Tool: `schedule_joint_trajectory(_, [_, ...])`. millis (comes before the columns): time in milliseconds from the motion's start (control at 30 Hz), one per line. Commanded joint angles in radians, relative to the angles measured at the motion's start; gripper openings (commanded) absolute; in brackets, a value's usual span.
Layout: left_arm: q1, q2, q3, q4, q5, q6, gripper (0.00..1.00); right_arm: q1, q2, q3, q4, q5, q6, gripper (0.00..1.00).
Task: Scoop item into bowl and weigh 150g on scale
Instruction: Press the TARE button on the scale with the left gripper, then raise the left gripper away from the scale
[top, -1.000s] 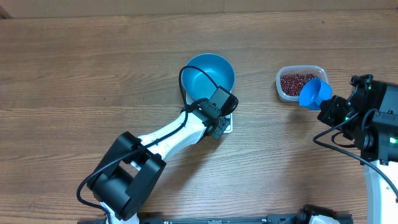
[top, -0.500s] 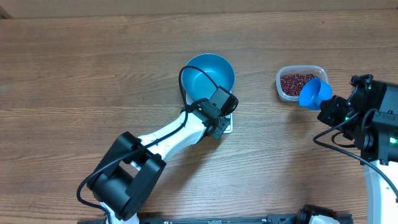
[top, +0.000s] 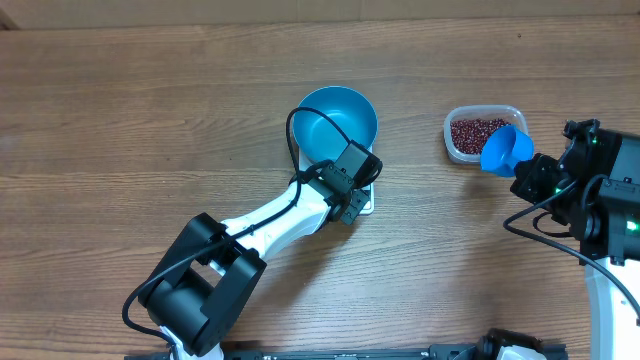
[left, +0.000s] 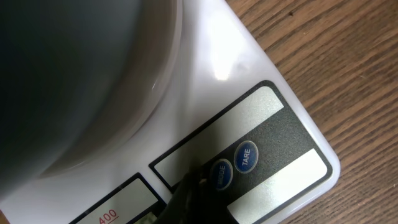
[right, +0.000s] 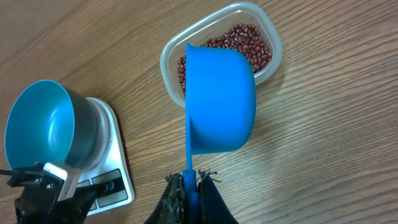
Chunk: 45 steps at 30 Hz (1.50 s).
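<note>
Nearby, on the right, a clear tub (right: 165, 62) holds the beans (right: 242, 40), with the blue scoop (right: 221, 99) over its near edge, hiding some of them. The bowl (right: 37, 121) sits on the scale (right: 115, 152). The right gripper (right: 190, 186) pinches the scoop's handle. The left gripper (left: 189, 196), fingers pressed together, reaches low under the bowl's rim, its tip at the scale's buttons (left: 233, 165).

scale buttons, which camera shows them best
Left wrist: the scale fills the frame and its TARE button reads clearly. Overhead shows only a white corner beside the bowl; right wrist shows the scale small, its buttons mere dots.
</note>
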Motion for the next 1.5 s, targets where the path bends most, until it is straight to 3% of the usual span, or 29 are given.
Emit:
schedule_joint_trajectory(0, [0.007, 0.029, -0.039, -0.013, -0.018, 0.018, 0.04, -0.004, -0.002, 0.029, 0.003, -0.002, -0.005, 0.04])
schedule_joint_trajectory(200, [0.007, 0.008, 0.01, -0.03, -0.018, 0.019, 0.04, -0.004, -0.002, 0.029, 0.003, -0.002, -0.005, 0.04])
schedule_joint_trajectory(433, [0.005, -0.085, 0.157, -0.171, -0.021, 0.014, 0.04, -0.004, -0.002, 0.029, 0.004, -0.002, -0.005, 0.04])
schedule_joint_trajectory(767, [0.008, -0.278, 0.226, -0.43, -0.067, -0.148, 0.04, -0.004, -0.002, 0.029, -0.002, -0.002, -0.005, 0.04])
schedule_joint_trajectory(1000, [0.014, -0.332, 0.225, -0.62, -0.073, -0.17, 0.04, -0.004, -0.002, 0.029, -0.018, -0.002, -0.009, 0.04])
schedule_joint_trajectory(1100, [0.046, -0.346, 0.225, -0.672, -0.1, -0.251, 0.04, -0.004, -0.002, 0.029, -0.028, -0.002, -0.009, 0.04])
schedule_joint_trajectory(1367, [0.124, -0.36, 0.224, -0.668, 0.063, -0.235, 0.05, -0.004, -0.002, 0.029, -0.031, -0.002, -0.009, 0.04])
schedule_joint_trajectory(1467, [0.129, -0.36, 0.224, -0.665, 0.067, -0.236, 0.27, -0.004, -0.002, 0.029, -0.031, -0.002, -0.009, 0.04])
